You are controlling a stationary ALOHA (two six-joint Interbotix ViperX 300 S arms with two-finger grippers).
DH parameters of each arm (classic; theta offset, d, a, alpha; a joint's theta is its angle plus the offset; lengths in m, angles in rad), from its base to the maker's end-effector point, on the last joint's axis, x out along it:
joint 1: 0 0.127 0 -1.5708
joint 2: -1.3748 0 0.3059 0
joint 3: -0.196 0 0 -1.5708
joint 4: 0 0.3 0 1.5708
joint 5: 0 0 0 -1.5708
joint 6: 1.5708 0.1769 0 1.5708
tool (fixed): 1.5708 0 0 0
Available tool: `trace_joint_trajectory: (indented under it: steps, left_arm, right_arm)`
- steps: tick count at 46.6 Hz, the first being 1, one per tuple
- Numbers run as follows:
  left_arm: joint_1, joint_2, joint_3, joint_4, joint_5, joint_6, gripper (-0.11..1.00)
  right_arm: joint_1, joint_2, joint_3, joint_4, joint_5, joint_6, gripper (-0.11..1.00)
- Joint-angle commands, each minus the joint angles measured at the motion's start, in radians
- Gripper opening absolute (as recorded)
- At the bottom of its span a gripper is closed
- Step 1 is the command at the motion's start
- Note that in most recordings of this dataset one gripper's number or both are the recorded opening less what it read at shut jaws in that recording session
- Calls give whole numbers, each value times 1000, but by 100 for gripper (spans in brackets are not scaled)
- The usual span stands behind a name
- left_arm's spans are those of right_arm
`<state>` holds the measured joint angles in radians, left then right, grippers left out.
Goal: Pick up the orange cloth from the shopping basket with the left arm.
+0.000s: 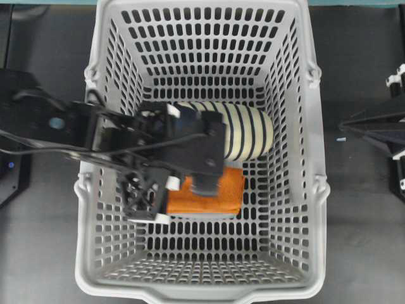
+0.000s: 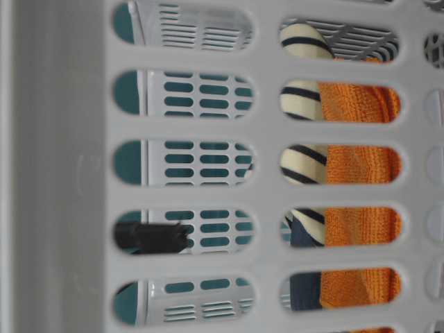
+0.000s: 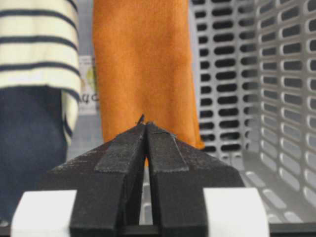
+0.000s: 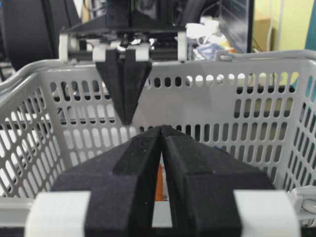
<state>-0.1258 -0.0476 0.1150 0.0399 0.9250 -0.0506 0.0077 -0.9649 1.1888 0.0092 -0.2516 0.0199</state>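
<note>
A small label (image 3: 88, 91) shows blurred print (nothing readable)

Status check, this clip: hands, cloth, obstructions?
Left hand shut, empty, inside basket. Right hand shut, outside. Orange cloth on floor, ungrasped. Striped slipper alongside.

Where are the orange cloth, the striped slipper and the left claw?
orange cloth (image 1: 218, 197), overhead view, its exposed right half.
striped slipper (image 1: 250, 132), overhead view, its striped toe.
left claw (image 3: 146, 129), left wrist view, the meeting fingertips.
</note>
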Motion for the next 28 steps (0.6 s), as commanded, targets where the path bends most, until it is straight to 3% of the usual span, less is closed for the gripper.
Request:
trace_joint_trajectory:
  steps: [1,7,10,14,22,25,28]
  left_arm:
    - [-2,25,-55,3,14,0,0]
    - [-3,58,-69,3,14,-3,1]
    - [-3,66,-71,3,14,-3,7]
    - [-2,77,-71,3,9,-3,26]
    - [-2,100,-49,5,-11,-2,75]
    - [-3,112,-44,3,-23,-3,87]
    - [-3,124,-38,3,-43,-3,91]
  right_arm:
    - [0,9,-8,5,-5,0,0]
    - [0,9,-8,5,-6,0,0]
    - [0,9,-6,5,-6,0,0]
    - [0,9,-3,5,-5,0,0]
    - [0,9,0,5,-6,0,0]
    - [0,9,3,5,-6,0,0]
    - [0,9,3,5,-6,0,0]
